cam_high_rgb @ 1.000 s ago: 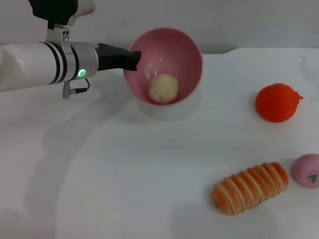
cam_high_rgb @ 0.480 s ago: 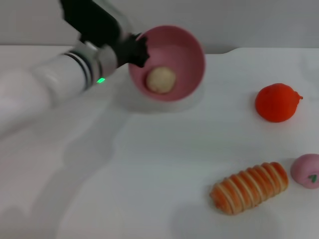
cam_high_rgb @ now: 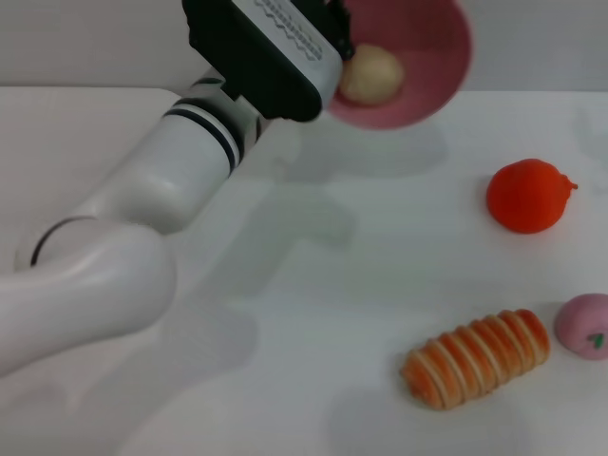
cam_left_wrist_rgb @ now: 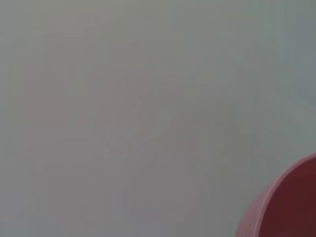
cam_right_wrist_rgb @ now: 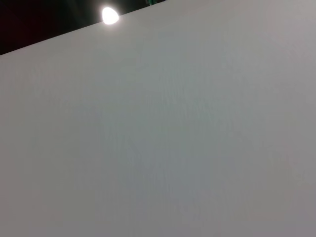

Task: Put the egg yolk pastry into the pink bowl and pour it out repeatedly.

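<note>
The pink bowl point(cam_high_rgb: 418, 87) hangs in the air at the top of the head view, tilted with its opening towards me. The egg yolk pastry point(cam_high_rgb: 370, 74), a pale beige ball, rests inside against the bowl's lower left wall. My left gripper point(cam_high_rgb: 337, 43) is shut on the bowl's left rim, its fingers mostly hidden behind the black wrist housing point(cam_high_rgb: 261, 47). A slice of the pink bowl point(cam_left_wrist_rgb: 289, 207) shows in a corner of the left wrist view. My right gripper is out of view; its wrist view holds a plain pale surface, with a dark area and a bright light at the top left.
On the white table point(cam_high_rgb: 313, 285) an orange round fruit point(cam_high_rgb: 528, 196) sits at the right. A striped orange-and-cream bread roll point(cam_high_rgb: 477, 357) and a pink bun with a green mark point(cam_high_rgb: 586, 325) lie at the front right. My left arm point(cam_high_rgb: 142, 218) spans the left side.
My left arm has lifted the bowl off the table, up and to the right, with the pastry still inside. The forearm has swung from level to steeply raised.
</note>
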Available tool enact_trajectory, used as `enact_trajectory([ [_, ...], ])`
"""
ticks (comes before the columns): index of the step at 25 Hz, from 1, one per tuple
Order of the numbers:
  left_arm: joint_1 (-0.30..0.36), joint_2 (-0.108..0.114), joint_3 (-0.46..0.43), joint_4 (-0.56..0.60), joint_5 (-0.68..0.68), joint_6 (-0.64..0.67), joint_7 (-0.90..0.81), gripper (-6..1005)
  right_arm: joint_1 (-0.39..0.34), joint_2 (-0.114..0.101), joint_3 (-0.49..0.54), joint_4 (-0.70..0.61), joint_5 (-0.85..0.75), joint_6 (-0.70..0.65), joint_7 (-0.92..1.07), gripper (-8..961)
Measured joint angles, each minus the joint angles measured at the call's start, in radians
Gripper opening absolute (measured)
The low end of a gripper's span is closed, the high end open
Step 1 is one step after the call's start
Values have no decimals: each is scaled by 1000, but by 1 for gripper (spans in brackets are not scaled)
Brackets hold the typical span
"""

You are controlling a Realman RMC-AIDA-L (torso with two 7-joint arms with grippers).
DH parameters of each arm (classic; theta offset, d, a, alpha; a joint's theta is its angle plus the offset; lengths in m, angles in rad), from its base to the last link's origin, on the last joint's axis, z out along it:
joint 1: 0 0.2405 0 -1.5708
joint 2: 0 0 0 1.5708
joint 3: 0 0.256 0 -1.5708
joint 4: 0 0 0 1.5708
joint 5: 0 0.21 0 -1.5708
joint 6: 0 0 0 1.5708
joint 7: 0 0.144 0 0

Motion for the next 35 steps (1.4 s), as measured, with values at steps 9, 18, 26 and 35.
enact_trajectory([
  [9,19,4,73,-43,223,-261,-249,114,8,-1,1,-8,0,4,0,686],
  [18,49,5,128,-81,321,-472,-391,114,19,-4,-2,-14,0,7,0,677],
  [26,-1,6,-7,-82,319,-192,-515,115,23,-5,-7,-15,-13,8,46,670],
  [35,-120,6,-385,-88,302,452,-588,116,-77,-10,-16,-375,-311,9,527,662],
])
